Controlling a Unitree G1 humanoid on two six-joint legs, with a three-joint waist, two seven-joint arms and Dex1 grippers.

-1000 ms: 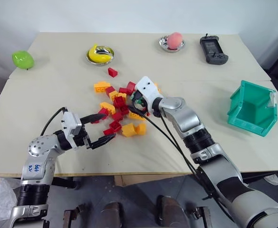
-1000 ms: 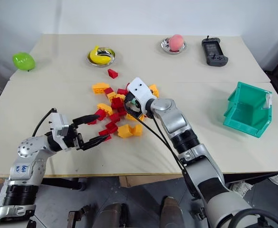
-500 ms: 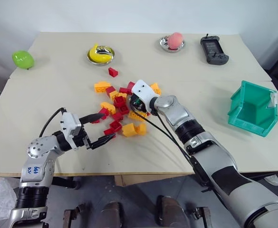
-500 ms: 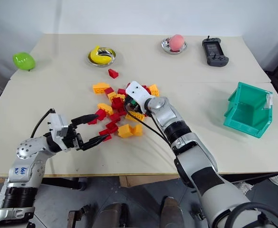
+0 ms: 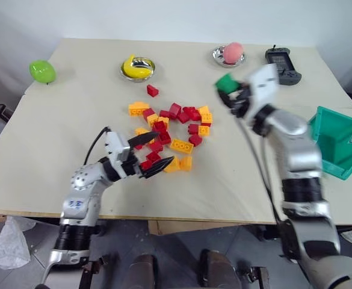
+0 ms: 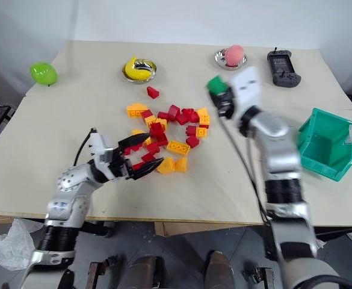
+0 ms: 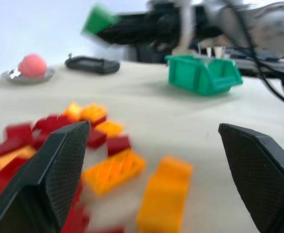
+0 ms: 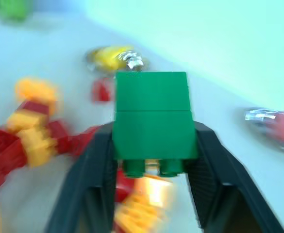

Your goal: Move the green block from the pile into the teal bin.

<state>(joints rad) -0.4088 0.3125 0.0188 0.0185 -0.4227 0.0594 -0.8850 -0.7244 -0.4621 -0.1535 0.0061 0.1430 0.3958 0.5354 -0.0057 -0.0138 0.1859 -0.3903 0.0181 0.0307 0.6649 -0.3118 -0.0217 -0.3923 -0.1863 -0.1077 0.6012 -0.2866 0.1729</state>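
The beige table (image 5: 61, 120) carries the teal bin (image 5: 337, 139) (near the frame's right edge) and the pile (image 5: 169, 135). Above the table, the blurred right gripper (image 5: 231, 95) clamps the green block (image 5: 226, 82). The left gripper (image 5: 153, 155) gapes empty at the pile's near edge.

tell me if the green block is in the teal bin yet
Not yet. The green block is clamped in the right gripper, lifted above the table between the pile and the teal bin, whose visible inside looks empty.
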